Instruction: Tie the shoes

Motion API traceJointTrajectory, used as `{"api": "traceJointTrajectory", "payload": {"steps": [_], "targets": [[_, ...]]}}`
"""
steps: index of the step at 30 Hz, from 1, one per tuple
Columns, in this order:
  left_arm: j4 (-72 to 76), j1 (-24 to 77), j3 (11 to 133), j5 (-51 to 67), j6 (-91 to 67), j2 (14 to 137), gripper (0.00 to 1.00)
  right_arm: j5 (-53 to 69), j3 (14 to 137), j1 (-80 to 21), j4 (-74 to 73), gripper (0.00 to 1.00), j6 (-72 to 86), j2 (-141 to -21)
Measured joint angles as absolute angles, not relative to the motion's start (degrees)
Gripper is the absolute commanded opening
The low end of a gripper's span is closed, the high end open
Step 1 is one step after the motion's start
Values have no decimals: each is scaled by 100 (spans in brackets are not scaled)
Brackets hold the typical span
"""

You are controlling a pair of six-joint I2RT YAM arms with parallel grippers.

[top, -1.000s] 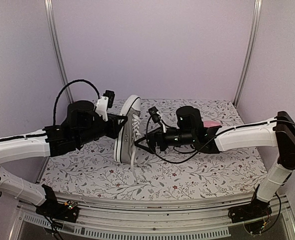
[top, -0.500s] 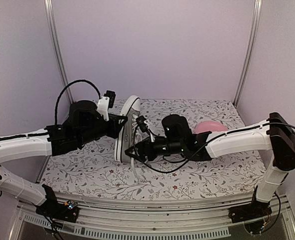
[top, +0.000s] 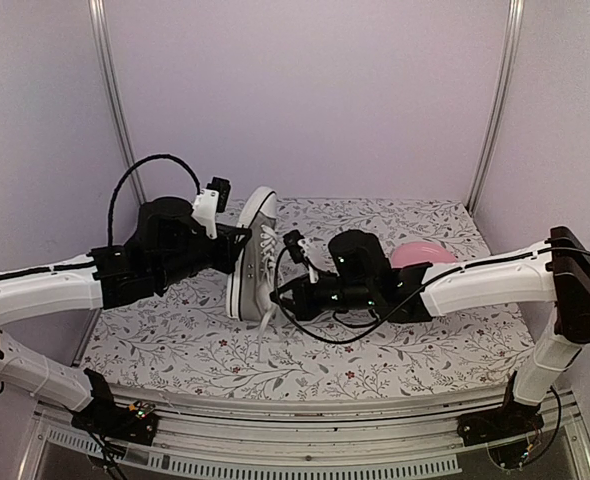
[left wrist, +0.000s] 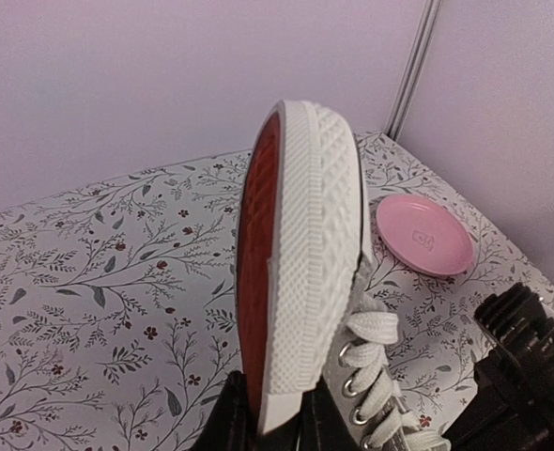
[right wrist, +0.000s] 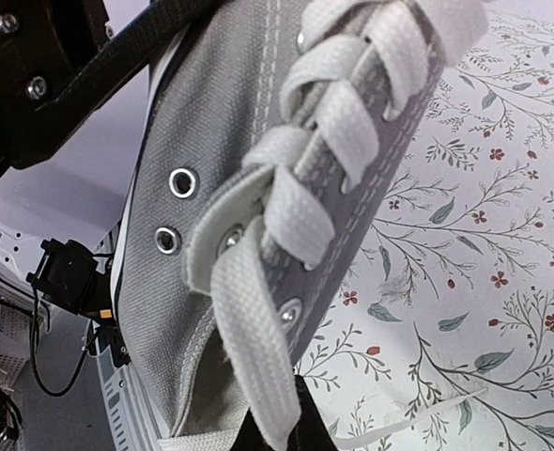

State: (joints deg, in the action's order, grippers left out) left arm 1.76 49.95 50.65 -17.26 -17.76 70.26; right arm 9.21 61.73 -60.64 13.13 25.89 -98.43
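One sneaker [left wrist: 305,263], heel in view

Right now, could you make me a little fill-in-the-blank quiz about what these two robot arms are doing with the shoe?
1. The left gripper clamps the grey sneaker by its rubber ___.
2. The right gripper is shut on a white ___ of that sneaker.
3. The round plate is coloured ___.
Missing words: sole; lace; pink.
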Motion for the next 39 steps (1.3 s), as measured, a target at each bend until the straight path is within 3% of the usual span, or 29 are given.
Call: {"api": "traceJointTrajectory", "payload": {"steps": [14, 27, 34, 39], "targets": [[104, 5076, 5404, -1702, -720, 7389, 0, 974, 6064, -5811, 222, 2, 2408, -8930], [1033, 5977, 6578, -1804, -2434, 9233, 0, 5, 6287, -5472, -2252, 2, 1719, -6875], [1680, 5957, 6272, -1640, -3166, 9817, 0, 239, 5940, -5461, -2226, 2, 1737, -7118], [1776, 5837, 5487, -1382, -3439, 10097, 0, 843, 5315, -5461, -1472, 2, 1973, -8003]]}}
